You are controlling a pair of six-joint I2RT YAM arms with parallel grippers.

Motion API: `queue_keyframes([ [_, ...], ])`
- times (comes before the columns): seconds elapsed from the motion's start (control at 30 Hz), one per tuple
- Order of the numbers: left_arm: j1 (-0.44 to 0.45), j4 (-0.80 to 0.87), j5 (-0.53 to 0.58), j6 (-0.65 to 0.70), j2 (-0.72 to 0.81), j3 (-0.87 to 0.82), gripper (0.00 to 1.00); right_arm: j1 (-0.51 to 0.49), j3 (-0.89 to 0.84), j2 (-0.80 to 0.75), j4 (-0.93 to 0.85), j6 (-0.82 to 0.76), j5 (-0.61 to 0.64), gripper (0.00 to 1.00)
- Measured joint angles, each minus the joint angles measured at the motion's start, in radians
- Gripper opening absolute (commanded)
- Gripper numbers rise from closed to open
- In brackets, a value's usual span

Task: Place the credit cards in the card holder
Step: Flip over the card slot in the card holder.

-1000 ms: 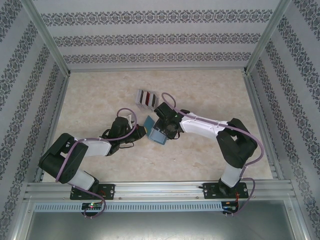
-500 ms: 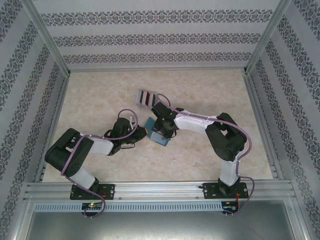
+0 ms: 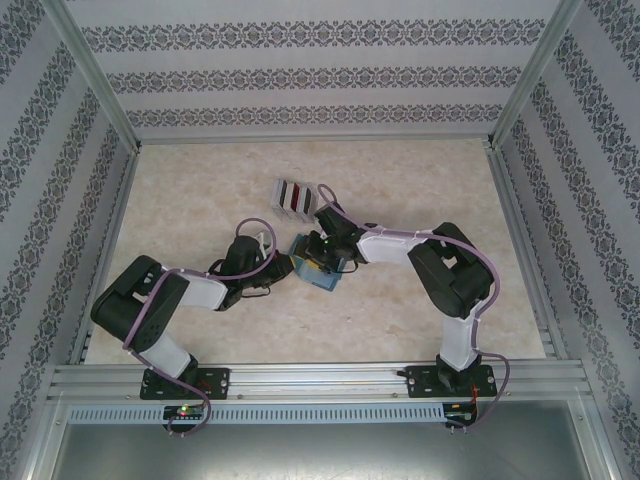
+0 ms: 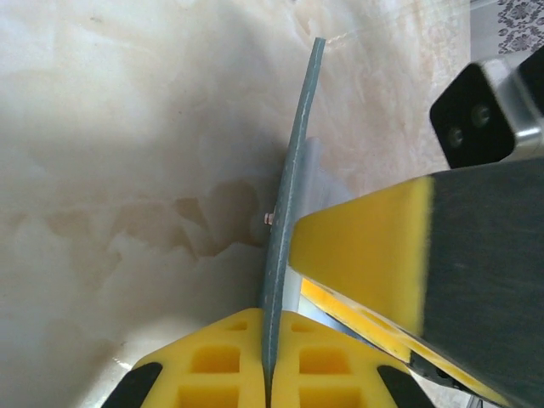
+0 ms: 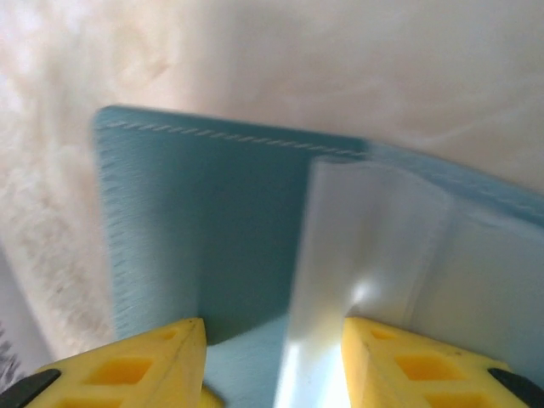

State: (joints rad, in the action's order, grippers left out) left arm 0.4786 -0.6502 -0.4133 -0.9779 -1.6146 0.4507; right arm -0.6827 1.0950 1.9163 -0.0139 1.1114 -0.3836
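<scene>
A pale marble-look table [image 3: 200,190], walled in by patterned paper, carries everything here. The card holder [image 3: 324,279] lies spread open between the two grippers, which meet over it. The left gripper [image 4: 269,361] has its yellow pads pressed together on one teal cover flap, seen edge-on in its wrist view and standing straight out ahead of the fingertips. The right gripper [image 5: 272,348] has its fingers spread apart, clamping nothing. Between and just ahead of them sit the teal inner face and a clear plastic pocket leaf [image 5: 365,238], which stands nearer one finger. The credit cards [image 3: 297,192] are not in either hand. They stand as black, white and dark red strips in a grey-white ridged rack [image 3: 280,190], beyond the right gripper and near it. The holder looks light and floppy, a thin stitched cover with slick film pockets, so it will likely fold or slide unless one flap is pinned as the left gripper has it. The cards should be stiff, thin and smooth. Pinching one by its upper edge, across the flat faces, seems the surest hold, and the pocket mouth probably needs spreading before a card goes in.
</scene>
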Motion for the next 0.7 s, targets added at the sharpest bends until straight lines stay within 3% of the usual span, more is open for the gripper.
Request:
queue_keyframes([
  [0.07, 0.0, -0.014, -0.002, -0.004, -0.018, 0.0, 0.17, 0.002, -0.013, 0.001, 0.057, -0.012, -0.035, 0.48],
  [0.13, 0.0, -0.023, -0.013, -0.007, -0.035, 0.0, 0.38, 0.007, -0.023, 0.002, 0.102, -0.017, -0.07, 0.48],
  [0.27, 0.001, -0.059, -0.053, -0.002, -0.04, 0.003, 0.58, 0.027, -0.025, 0.009, 0.189, -0.017, -0.127, 0.48],
  [0.33, 0.003, -0.07, -0.068, 0.009, -0.04, 0.01, 0.64, 0.039, -0.033, 0.012, 0.227, -0.013, -0.144, 0.47],
  [0.43, 0.003, -0.068, -0.086, 0.034, -0.04, 0.014, 0.65, 0.046, -0.04, 0.021, 0.255, -0.01, -0.161, 0.47],
  [0.53, 0.004, -0.05, -0.095, 0.066, -0.042, 0.023, 0.59, 0.046, -0.046, 0.04, 0.275, -0.004, -0.173, 0.47],
  [0.7, 0.004, -0.001, -0.095, 0.119, -0.09, 0.071, 0.3, 0.048, -0.059, 0.045, 0.297, 0.011, -0.184, 0.48],
])
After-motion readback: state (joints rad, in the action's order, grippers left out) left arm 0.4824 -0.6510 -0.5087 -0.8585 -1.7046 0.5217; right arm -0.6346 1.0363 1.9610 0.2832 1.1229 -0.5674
